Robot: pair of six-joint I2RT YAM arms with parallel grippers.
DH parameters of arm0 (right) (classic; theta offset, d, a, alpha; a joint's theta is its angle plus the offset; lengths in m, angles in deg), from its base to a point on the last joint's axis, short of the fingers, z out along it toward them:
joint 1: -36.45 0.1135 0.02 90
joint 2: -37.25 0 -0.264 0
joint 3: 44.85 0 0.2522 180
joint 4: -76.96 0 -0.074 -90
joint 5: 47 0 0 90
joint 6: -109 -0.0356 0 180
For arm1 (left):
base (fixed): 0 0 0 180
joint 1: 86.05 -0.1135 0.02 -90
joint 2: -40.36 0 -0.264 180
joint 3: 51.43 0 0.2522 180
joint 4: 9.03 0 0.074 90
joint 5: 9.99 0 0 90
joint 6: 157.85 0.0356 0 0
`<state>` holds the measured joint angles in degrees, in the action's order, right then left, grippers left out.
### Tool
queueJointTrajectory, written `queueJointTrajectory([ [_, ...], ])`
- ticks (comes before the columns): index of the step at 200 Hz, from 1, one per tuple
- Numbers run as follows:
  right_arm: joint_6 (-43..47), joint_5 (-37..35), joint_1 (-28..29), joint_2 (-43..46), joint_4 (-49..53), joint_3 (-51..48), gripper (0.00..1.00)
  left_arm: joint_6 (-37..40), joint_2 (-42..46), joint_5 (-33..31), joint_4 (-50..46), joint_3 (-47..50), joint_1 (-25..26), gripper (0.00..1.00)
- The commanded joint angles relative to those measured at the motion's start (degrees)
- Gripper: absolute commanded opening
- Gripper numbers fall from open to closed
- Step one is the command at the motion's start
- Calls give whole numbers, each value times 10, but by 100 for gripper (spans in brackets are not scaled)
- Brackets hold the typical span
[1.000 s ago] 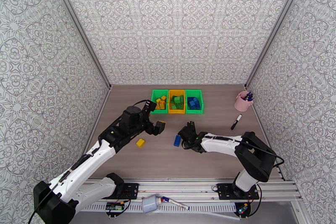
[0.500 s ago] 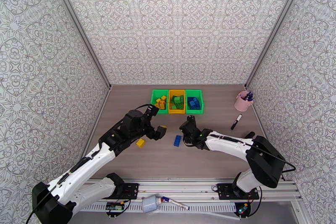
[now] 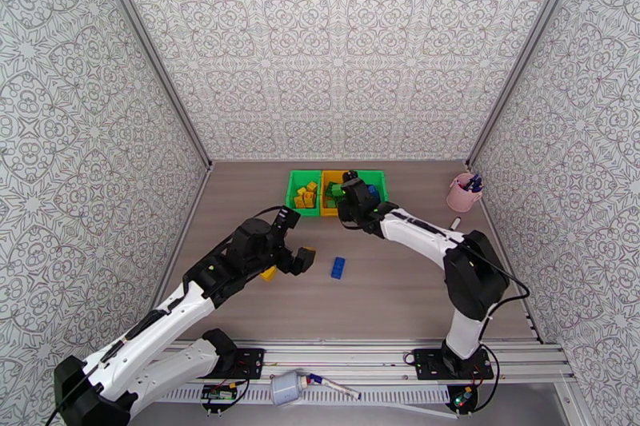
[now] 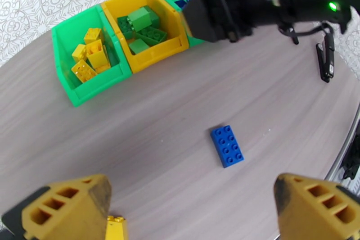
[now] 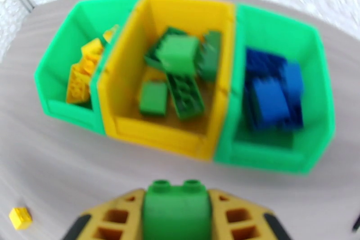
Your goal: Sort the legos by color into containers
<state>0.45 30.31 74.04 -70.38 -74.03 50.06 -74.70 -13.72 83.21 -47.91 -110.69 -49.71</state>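
**Right hand clamped on a small green studded plastic brick**

The two visible studs on the brick point toward the yellow open-top plastic bin, the middle one of three, which holds loose green bricks and lies just ahead of the hand. The left hand hangs over the wooden counter with its fingers wide apart. A blue rectangular studded brick lies flat ahead of it, studs up, long axis running away.

Yellow lego partly beyond bottom edge
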Motion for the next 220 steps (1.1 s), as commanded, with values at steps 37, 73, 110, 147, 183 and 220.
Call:
queueJointTrajectory([
  [37, 83, 44, -21, -137, 6, 160, 25, -4, 13, -25, -20, 14, 4, 100],
  [73, 84, 55, -29, -186, 23, 217, 31, -11, 13, -27, -16, 16, 5, 100],
  [110, 86, 72, -29, -147, 13, 197, 66, -42, -1, -77, 3, 17, 16, 100],
  [147, 81, 66, -29, -40, -45, 84, 77, -72, -35, -122, 29, 11, 52, 100],
  [183, 70, 35, -31, 72, -84, -39, 81, -123, -88, -130, 59, 5, 97, 100],
  [220, 59, 16, -39, 168, -107, -144, 87, -144, -174, -167, 49, -32, 150, 100],
])
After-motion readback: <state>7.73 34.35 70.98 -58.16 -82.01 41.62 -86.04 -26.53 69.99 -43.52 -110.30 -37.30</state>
